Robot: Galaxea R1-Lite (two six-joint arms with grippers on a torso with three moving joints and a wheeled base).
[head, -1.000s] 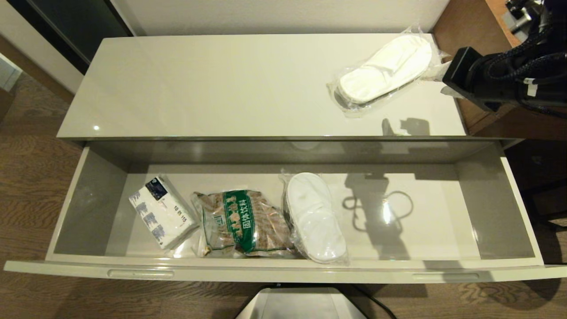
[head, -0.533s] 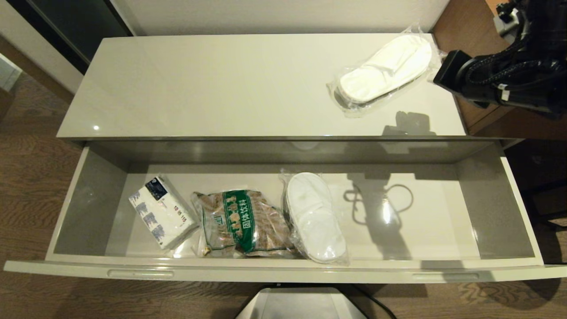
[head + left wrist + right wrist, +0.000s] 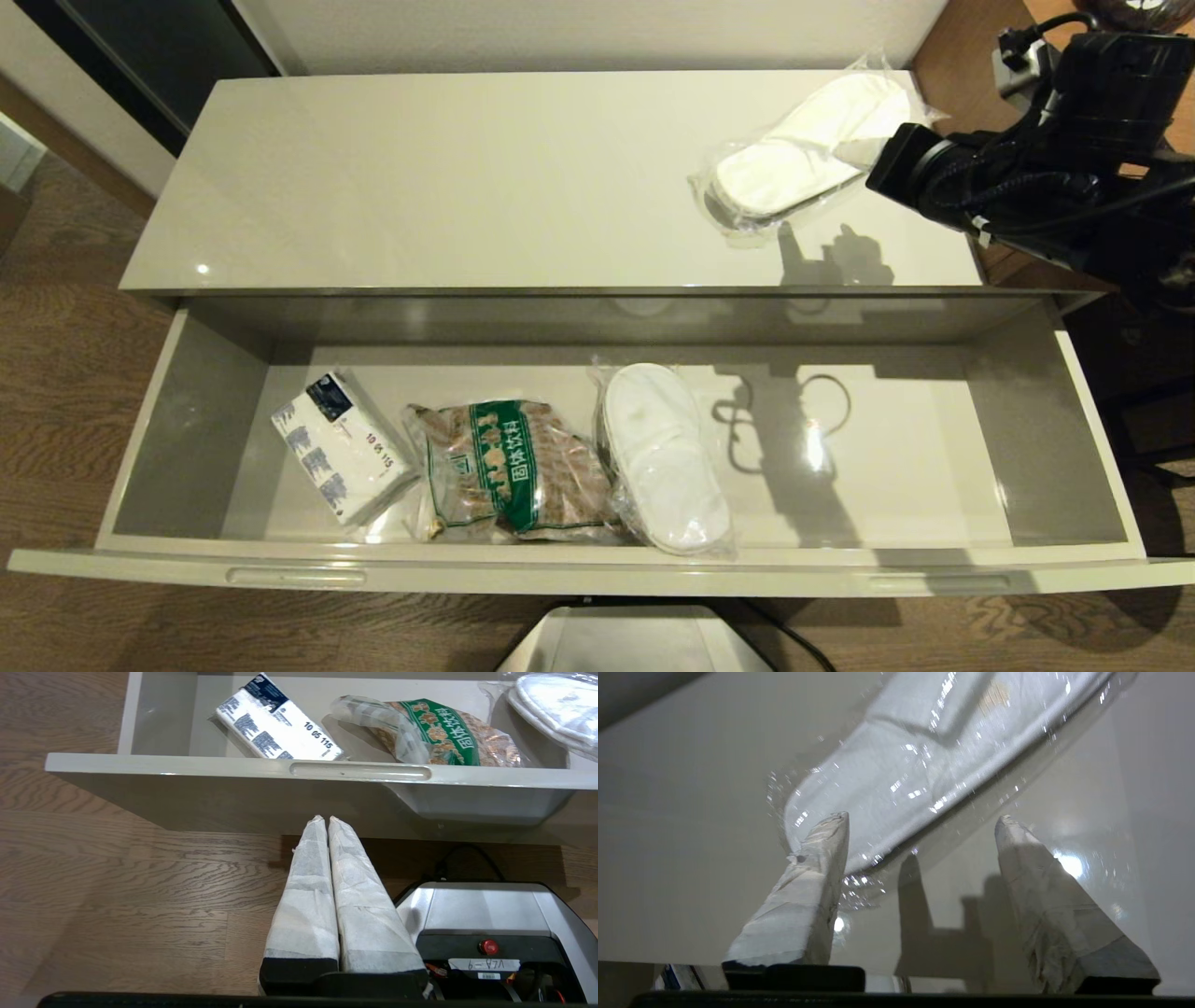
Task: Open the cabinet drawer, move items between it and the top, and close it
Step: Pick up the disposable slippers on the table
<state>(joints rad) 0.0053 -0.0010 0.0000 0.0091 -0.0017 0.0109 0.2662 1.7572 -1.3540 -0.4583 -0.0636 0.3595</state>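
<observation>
- The bagged slipper on the top [image 3: 803,154] lies flat near the right rear corner of the glossy cream cabinet top [image 3: 467,187], its long axis slanting from front-left to rear-right; its crinkly clear bag catches the light
- The right gripper [image 3: 920,826] hangs over this slipper's right end, padded fingers spread wide apart, nothing between them; in the wrist view one fingertip [image 3: 833,826] overlaps the bag's edge, the other stands over bare panel
- The cabinet drawer [image 3: 607,571] is pulled fully out, long and shallow, with two narrow notches in its front rim
- The slipper in the drawer [image 3: 663,457] lies mid-drawer, long axis running front to back, tilted slightly
- Just left of it, touching, is the bag of brown pieces [image 3: 509,471] with a green label, then the tissue pack [image 3: 341,448]
- The drawer's right half is bare floor, open room
- The left gripper [image 3: 324,821] sits low before the drawer front, over wood floor, its wrapped fingers pressed together
</observation>
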